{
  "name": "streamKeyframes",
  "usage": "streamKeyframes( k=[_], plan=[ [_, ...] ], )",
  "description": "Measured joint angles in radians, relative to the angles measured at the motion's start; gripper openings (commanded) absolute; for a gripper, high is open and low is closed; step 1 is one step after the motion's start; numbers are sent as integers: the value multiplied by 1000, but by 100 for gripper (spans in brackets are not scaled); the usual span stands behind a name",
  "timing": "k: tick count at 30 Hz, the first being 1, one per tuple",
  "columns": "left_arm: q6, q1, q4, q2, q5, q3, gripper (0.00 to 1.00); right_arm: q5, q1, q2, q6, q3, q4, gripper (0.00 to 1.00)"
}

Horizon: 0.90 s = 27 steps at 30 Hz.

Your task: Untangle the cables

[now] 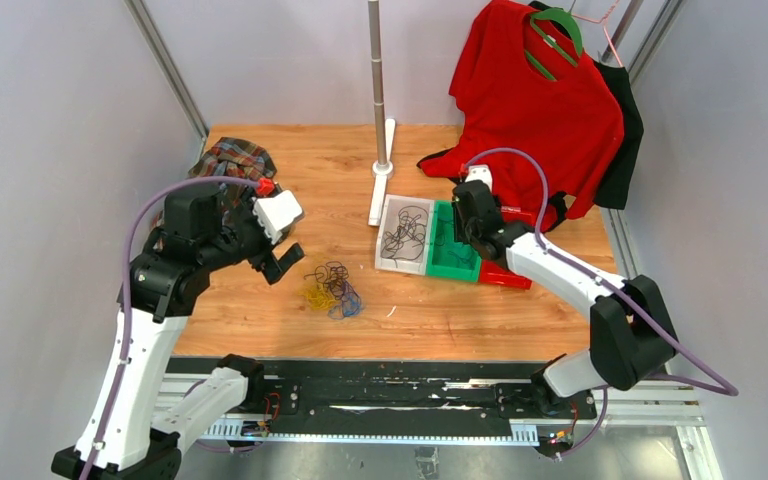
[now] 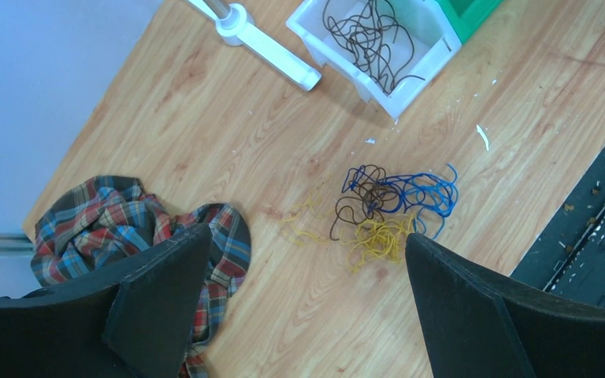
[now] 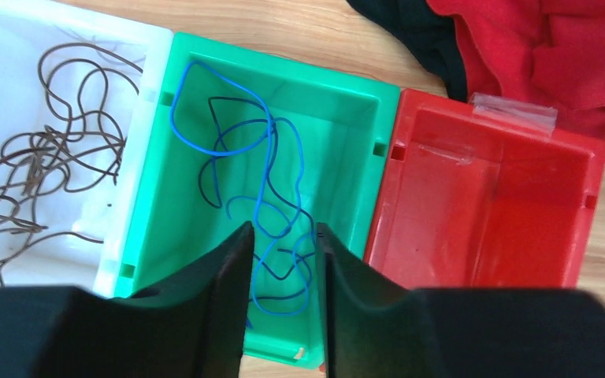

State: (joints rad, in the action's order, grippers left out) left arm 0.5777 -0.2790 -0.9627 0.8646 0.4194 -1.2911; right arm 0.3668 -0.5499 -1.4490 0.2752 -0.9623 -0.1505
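Note:
A loose tangle of blue, dark and yellow cables [image 1: 333, 288] [image 2: 386, 209] lies on the wooden table. My left gripper [image 1: 278, 262] [image 2: 307, 233] hangs wide open just left of it, holding nothing. My right gripper [image 1: 465, 225] [image 3: 283, 227] hovers over the green bin [image 1: 450, 255] [image 3: 276, 67]; its jaws stand slightly apart with nothing gripped. A blue cable [image 3: 266, 181] lies loose in that bin beneath them. Dark cables [image 1: 407, 232] [image 2: 370, 39] [image 3: 47, 150] lie in the white bin [image 1: 385, 235] [image 3: 138, 197].
A red bin [image 1: 505, 277] [image 3: 488, 205] sits right of the green one. A plaid cloth [image 1: 230, 160] [image 2: 118, 220] lies at the back left. A pole on a white base [image 1: 378, 90] stands at the back. A red shirt [image 1: 540, 100] hangs at the back right.

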Motion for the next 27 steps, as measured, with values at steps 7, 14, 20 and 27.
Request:
streamKeyframes(
  k=[7, 14, 20, 27],
  plan=[
    [50, 0, -39, 54, 3, 5, 98, -14, 5, 56, 5, -5, -18, 48],
    [106, 0, -42, 138, 34, 91, 91, -68, -16, 154, 26, -13, 11, 51],
    [177, 0, -20, 300, 76, 163, 81, -133, -97, 215, 71, 102, 171, 53],
    [309, 0, 17, 546, 113, 166, 79, -214, -109, 248, 108, 245, 314, 54]
  ],
)
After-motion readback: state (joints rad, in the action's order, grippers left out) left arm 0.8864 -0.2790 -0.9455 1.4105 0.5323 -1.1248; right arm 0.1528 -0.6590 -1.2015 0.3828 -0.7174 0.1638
